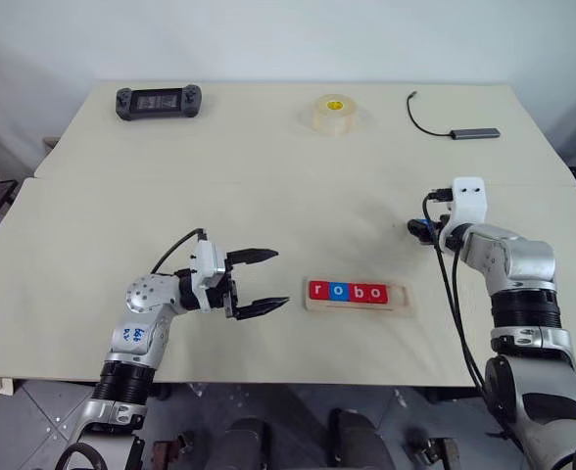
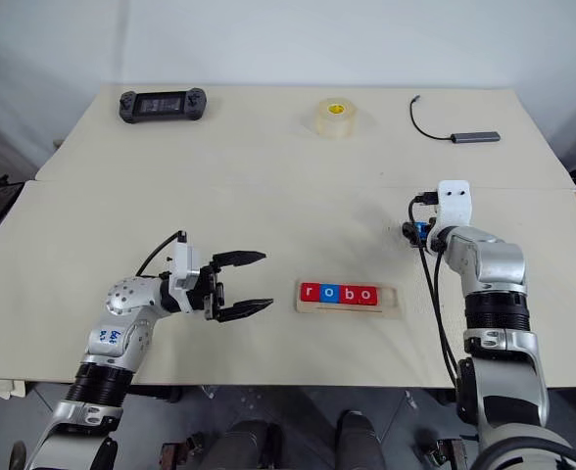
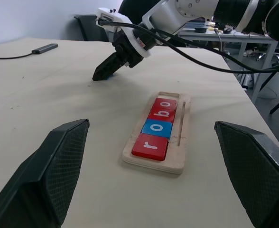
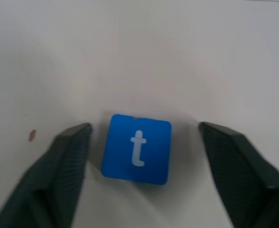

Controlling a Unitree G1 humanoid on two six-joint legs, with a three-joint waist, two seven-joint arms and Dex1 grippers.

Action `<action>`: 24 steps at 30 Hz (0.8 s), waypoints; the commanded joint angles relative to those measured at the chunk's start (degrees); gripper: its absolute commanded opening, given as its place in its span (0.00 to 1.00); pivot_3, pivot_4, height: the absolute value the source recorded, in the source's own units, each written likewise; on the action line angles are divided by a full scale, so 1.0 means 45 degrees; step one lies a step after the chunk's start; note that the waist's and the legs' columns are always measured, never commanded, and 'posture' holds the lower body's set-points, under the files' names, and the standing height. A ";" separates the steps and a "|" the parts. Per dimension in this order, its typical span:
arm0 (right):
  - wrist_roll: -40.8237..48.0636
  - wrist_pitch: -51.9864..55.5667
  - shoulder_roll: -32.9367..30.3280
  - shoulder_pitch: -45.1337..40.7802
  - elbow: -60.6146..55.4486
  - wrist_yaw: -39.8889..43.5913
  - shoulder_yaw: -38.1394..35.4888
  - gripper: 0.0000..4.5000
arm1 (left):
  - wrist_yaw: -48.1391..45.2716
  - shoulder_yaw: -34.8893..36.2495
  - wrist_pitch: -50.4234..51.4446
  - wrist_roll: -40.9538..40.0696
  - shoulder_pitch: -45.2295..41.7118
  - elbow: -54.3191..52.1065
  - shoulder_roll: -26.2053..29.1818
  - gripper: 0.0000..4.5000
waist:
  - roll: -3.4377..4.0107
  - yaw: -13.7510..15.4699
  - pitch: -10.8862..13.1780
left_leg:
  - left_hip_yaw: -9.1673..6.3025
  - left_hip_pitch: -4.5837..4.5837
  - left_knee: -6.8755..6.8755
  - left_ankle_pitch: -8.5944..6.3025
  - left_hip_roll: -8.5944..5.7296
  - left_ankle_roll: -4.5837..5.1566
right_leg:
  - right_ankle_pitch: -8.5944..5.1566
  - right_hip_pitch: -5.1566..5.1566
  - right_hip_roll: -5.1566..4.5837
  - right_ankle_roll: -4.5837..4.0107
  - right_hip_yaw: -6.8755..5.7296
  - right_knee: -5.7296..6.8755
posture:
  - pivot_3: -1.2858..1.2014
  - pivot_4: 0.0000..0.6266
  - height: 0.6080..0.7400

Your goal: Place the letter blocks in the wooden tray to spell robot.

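Observation:
The wooden tray lies near the table's front edge. In it sit a red r, a blue o, a red b and a red o; bare wood shows at its right end. Further back and to the right, a blue t block lies flat on the table. My right gripper is open and lowered around it, one finger on each side, with gaps. My left gripper hovers open to the left of the tray, pointing at it, with nothing in it.
At the back of the table are a black handheld controller, a roll of clear tape and a grey USB hub with a cable. A seam runs across the table's middle.

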 commanded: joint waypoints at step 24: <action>0.1991 0.7843 0.0998 0.8575 -1.4629 0.0033 -0.3592 0.33 | -0.0545 -0.0211 0.0494 -0.0177 -0.0681 -0.0236 0.0030 1.00 | 0.0001 0.0018 -0.0001 | -0.0001 0.0001 -0.0020 -0.0004 0.0011 0.0001 | 0.0000 -0.0006 0.0023 -0.0001 0.0031 -0.0008 | 0.52 0.24 1.00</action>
